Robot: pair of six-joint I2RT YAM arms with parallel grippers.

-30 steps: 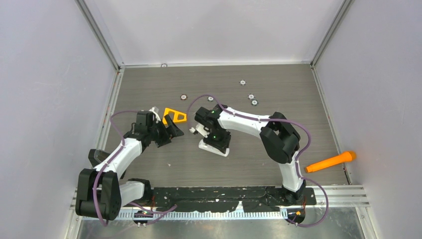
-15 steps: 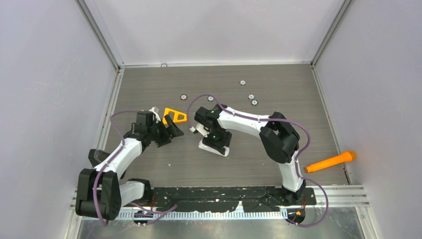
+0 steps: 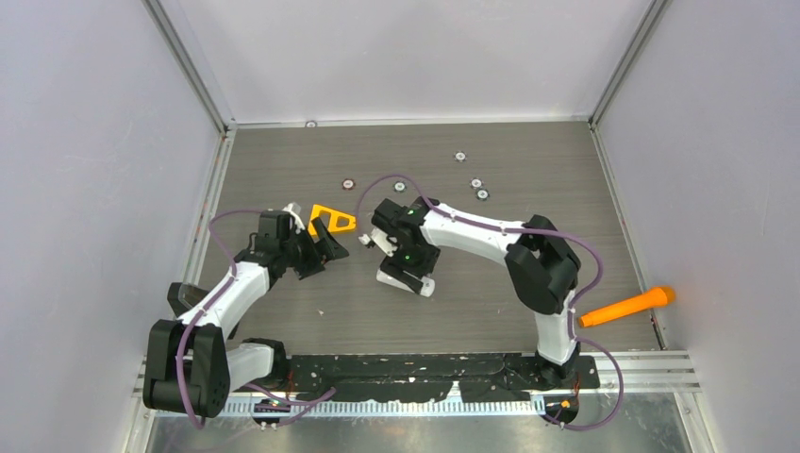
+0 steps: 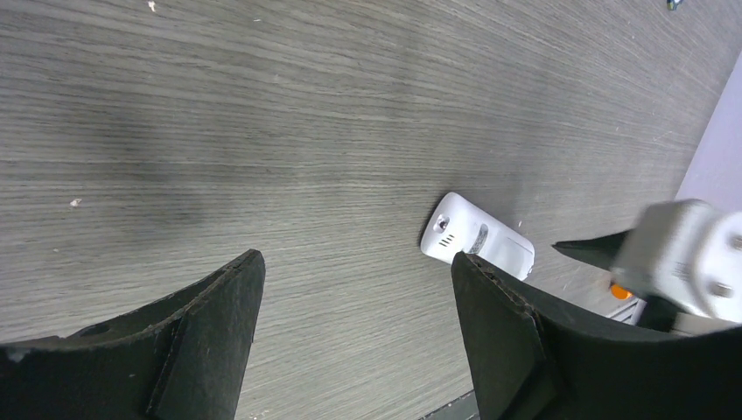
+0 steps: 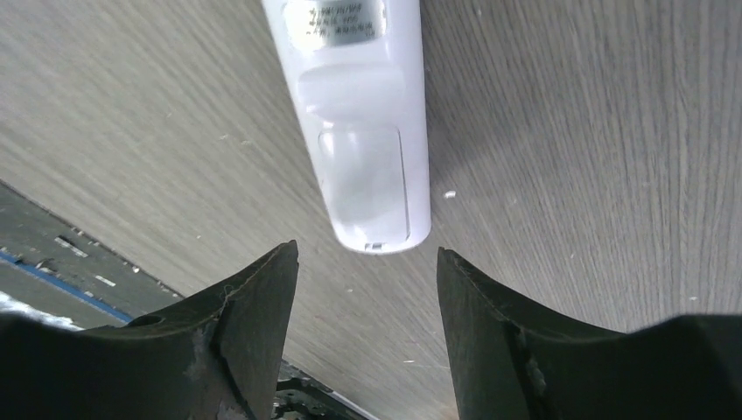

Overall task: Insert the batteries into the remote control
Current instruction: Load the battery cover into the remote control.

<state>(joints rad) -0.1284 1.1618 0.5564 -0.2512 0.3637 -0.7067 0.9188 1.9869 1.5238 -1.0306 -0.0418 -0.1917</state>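
The remote control [image 5: 363,131] lies on the table with its plain white back up, showing a small label and a closed cover. My right gripper [image 5: 366,262] stands open just short of the remote's rounded end, with nothing between its fingers. From above, the remote control [image 3: 421,286] shows as a white sliver under the right gripper [image 3: 406,262]. My left gripper [image 3: 325,247] is open to the left of it, with only bare table between its fingers [image 4: 210,315]. Ahead of the left gripper [image 4: 357,258] the remote control [image 4: 477,238] is in view. The batteries are out of view.
A flat orange triangle [image 3: 332,220] lies just beyond the left gripper. A big orange carrot-shaped stick [image 3: 627,307] rests at the table's right edge. Several small round pieces [image 3: 476,183] are scattered toward the back. Grey walls close in three sides.
My right gripper's jaws have widened and it has shifted slightly. The remote has not turned on the table. The left arm has not moved.
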